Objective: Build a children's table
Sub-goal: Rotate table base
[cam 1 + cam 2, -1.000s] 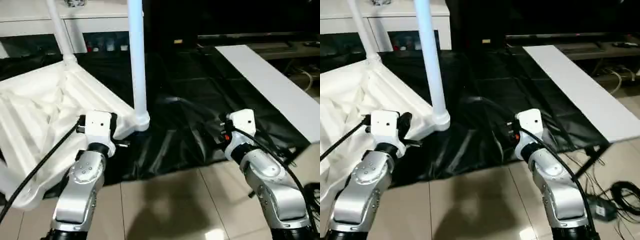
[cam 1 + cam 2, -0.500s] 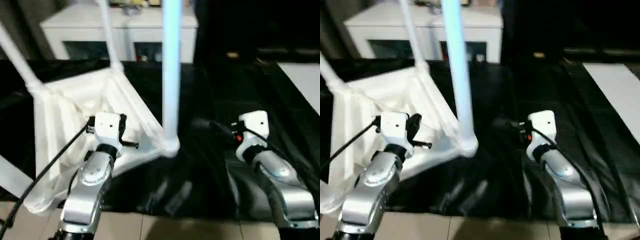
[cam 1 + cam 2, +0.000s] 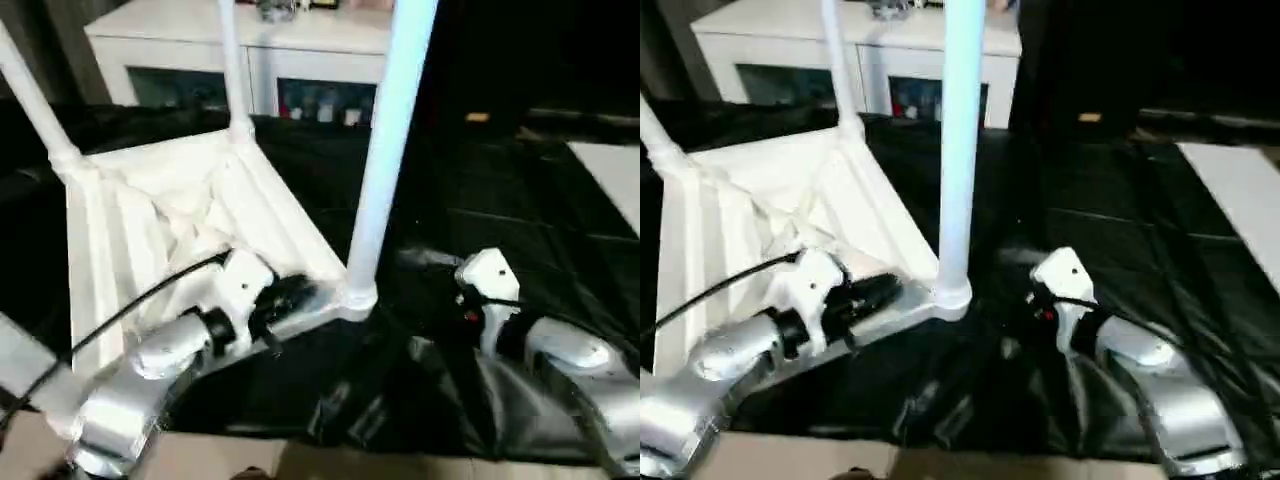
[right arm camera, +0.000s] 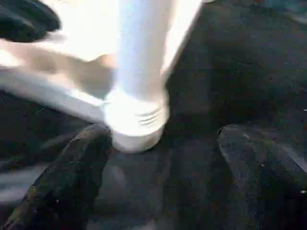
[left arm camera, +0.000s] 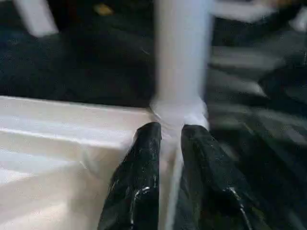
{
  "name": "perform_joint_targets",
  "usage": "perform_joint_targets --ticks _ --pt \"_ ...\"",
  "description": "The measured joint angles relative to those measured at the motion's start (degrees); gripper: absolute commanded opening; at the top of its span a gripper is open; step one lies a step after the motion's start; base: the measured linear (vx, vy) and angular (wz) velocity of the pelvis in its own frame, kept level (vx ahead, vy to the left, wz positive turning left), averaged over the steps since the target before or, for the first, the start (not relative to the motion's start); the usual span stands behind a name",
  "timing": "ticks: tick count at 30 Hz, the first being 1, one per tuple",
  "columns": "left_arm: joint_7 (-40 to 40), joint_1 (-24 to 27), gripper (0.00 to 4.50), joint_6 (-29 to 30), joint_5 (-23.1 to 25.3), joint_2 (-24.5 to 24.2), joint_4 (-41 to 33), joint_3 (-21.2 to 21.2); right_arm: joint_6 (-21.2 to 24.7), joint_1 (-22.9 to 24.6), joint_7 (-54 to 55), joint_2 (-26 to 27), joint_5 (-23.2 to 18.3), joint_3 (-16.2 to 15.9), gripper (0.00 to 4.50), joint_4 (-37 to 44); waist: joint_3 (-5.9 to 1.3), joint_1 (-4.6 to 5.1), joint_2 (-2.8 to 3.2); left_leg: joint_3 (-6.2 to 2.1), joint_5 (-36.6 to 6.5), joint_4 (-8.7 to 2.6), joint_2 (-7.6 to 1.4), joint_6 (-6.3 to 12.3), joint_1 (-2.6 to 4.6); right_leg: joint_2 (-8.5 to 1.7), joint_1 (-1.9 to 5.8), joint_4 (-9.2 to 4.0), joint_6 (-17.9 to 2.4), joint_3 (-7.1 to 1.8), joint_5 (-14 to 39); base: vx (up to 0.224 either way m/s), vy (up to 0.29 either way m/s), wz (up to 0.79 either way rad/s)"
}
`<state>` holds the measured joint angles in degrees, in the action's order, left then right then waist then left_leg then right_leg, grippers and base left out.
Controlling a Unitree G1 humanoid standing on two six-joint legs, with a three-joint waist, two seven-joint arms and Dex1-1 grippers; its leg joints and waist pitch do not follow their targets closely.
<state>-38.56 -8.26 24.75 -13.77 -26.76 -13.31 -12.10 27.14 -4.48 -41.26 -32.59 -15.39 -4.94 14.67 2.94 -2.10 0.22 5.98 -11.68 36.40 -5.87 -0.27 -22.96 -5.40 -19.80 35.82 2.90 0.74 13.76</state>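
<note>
The white tabletop (image 3: 160, 215) lies upside down on the black-draped table, ribs facing up. White legs stand in its corner sockets: the near one (image 3: 385, 150), a far one (image 3: 232, 60) and one at the left (image 3: 30, 90). My left gripper (image 5: 167, 129) reaches along the tabletop's near rim to the base of the near leg's socket (image 3: 357, 297); its fingers (image 3: 290, 295) stand a narrow gap apart with the rim showing between them. My right gripper (image 4: 165, 139) stands open wide just right of that socket (image 4: 136, 122), touching nothing.
A white glass-door cabinet (image 3: 300, 40) stands behind the black-draped table (image 3: 470, 200). A white board (image 3: 610, 170) lies at the right edge. Pale floor tiles (image 3: 300, 465) show below the table's near edge.
The camera has tilted and shifted. My left forearm has dropped and swung right, bringing its fingers to the near leg's socket, and they have parted a little. The right gripper stays open.
</note>
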Motion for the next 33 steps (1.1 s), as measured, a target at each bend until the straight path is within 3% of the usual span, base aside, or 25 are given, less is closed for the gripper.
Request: perform_joint_targets --ticks 4,9,13,19,26,33 --pt "-3.4 -4.2 1.22 1.6 2.3 -2.2 5.8 -1.8 0.1 -0.9 -2.6 -1.7 -0.2 0.0 4.00 0.0 0.09 0.29 0.04 0.35 0.0 -0.10 -0.17 -0.01 0.20 -0.05 -0.20 -0.02 0.0 -0.04 0.0 -0.084 0.004 -0.03" --pt "-2.8 -10.8 1.22 5.1 3.4 -0.6 14.4 -2.1 -0.4 -1.6 -4.2 -2.3 0.2 -0.5 4.00 -0.1 0.18 0.41 0.00 0.48 0.0 -0.13 -0.23 -0.01 0.21 -0.12 -0.33 -0.25 0.1 -0.01 0.0 -0.035 0.007 -0.02" --pt "-3.8 -14.1 1.55 8.4 1.7 1.2 16.8 -2.3 -0.5 -2.1 -4.3 -2.6 0.3 -1.1 4.00 -0.2 0.20 0.54 0.07 0.49 0.0 -0.25 -0.29 -0.02 0.17 -0.13 -0.36 -0.92 0.0 0.10 0.0 0.000 0.000 0.00" --pt "-5.6 -15.0 1.99 9.6 1.0 2.2 19.2 -2.4 -0.6 -2.0 -4.4 -2.5 0.3 -1.4 4.00 -0.2 0.20 0.59 0.06 1.02 0.0 -0.27 -0.28 -0.01 -0.27 -0.63 -1.01 -0.99 0.0 0.12 0.0 0.000 0.000 0.00" --pt "-7.2 -15.0 2.78 10.3 2.1 0.7 19.3 -4.2 -0.6 -1.8 -5.1 -2.6 0.3 -1.4 4.00 -0.2 0.26 0.43 -0.05 1.58 0.0 -0.32 -0.29 -0.01 -0.15 -1.02 -1.29 -1.01 -0.6 0.12 -0.3 0.000 0.000 0.00" --pt "-6.7 -16.2 2.90 10.0 6.5 -0.8 21.7 -6.7 -0.6 -1.8 -5.4 -3.0 0.6 -2.3 4.00 -0.2 0.35 0.36 -0.18 1.67 0.0 -0.76 -0.29 -0.01 -0.17 -1.01 -1.71 -1.60 -0.6 0.13 -0.3 0.000 0.000 0.00"
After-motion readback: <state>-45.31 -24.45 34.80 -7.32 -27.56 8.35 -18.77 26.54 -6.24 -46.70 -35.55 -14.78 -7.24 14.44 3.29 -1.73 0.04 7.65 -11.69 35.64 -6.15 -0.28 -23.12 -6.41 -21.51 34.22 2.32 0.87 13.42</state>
